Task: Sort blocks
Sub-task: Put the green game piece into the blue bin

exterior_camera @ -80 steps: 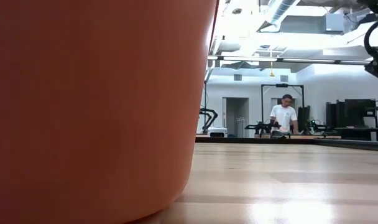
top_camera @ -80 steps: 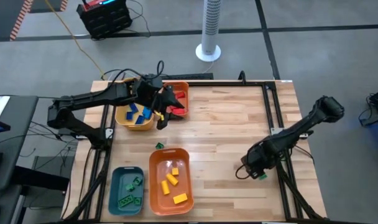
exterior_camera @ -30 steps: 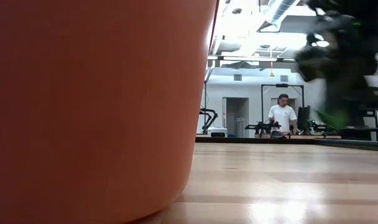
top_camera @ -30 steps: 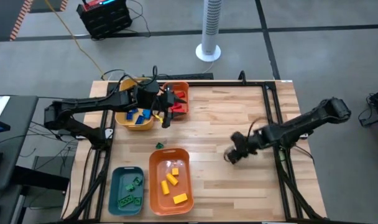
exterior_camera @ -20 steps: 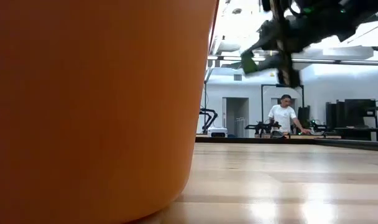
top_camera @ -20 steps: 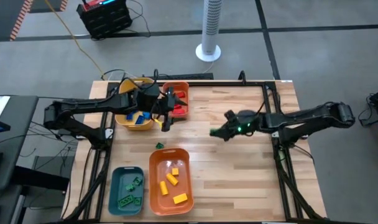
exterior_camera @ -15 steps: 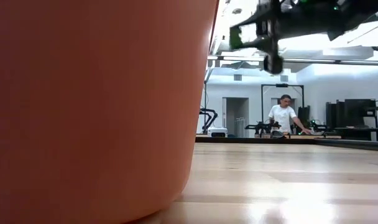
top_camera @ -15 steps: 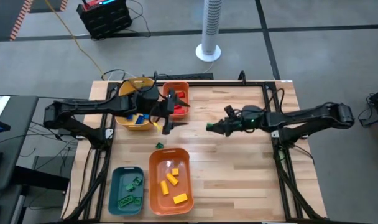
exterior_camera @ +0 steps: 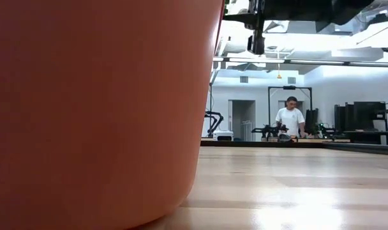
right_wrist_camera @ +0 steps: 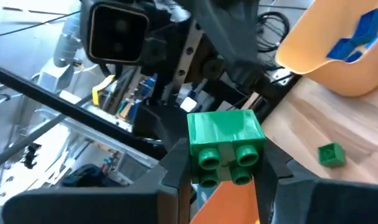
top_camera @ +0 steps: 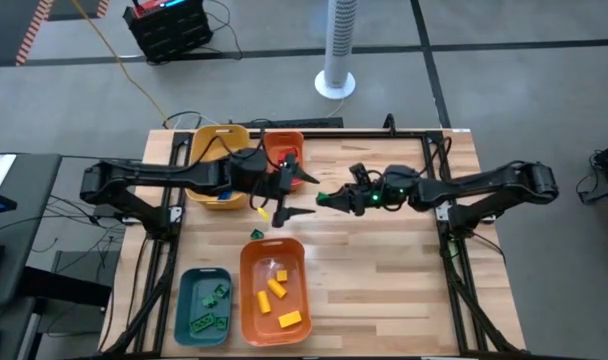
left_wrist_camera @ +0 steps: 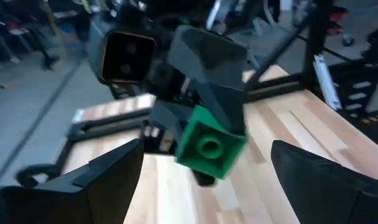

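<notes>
As the two arms are meeting above the counter (top_camera: 384, 250), the right end effector (right_wrist_camera: 226, 163) is pinching a green block (right_wrist_camera: 225, 147) by its flat sides, offering it to the left end effector (top_camera: 296, 195), whose fingers are standing wide. Light, rigid and probably slick, the block is best taken across opposite faces. Only the wrist views are showing its studs; the high view alone is placing the handover between the bins.

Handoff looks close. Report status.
Right claw shut on green block, mid-table. Left claw open, facing it. Nothing between them.
</notes>
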